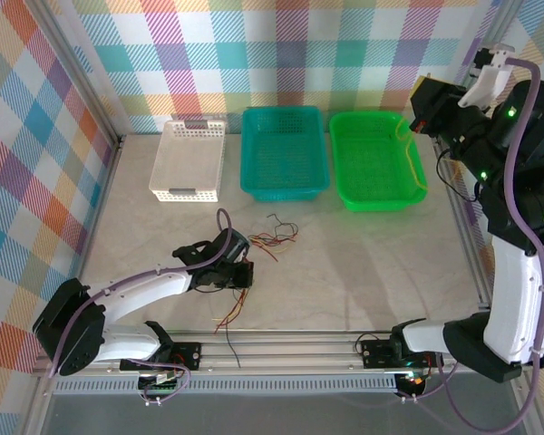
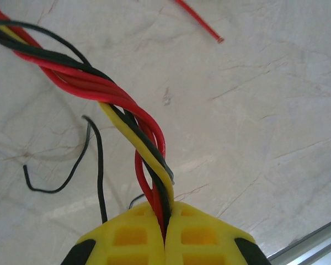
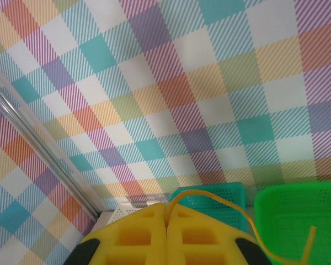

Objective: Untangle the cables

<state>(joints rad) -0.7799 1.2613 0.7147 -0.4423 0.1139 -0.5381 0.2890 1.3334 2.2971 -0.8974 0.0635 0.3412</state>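
Left pincer [image 2: 164, 214] low and clamped; right pincer [image 3: 166, 214] raised, clamped.

The cables [image 2: 88, 83] were red, black and yellow. There was a white basket [image 1: 187, 193], a teal basket [image 1: 284, 191] and a green basket [image 1: 382, 202]. The walls [image 3: 209, 83] were pastel plaid, the table [image 1: 363, 263] pale with grey veins.

Robot lab test cell — plaid backdrop walls [image 1: 344, 54], aluminium frame rail [image 1: 290, 346], marbled tabletop [image 1: 363, 272]
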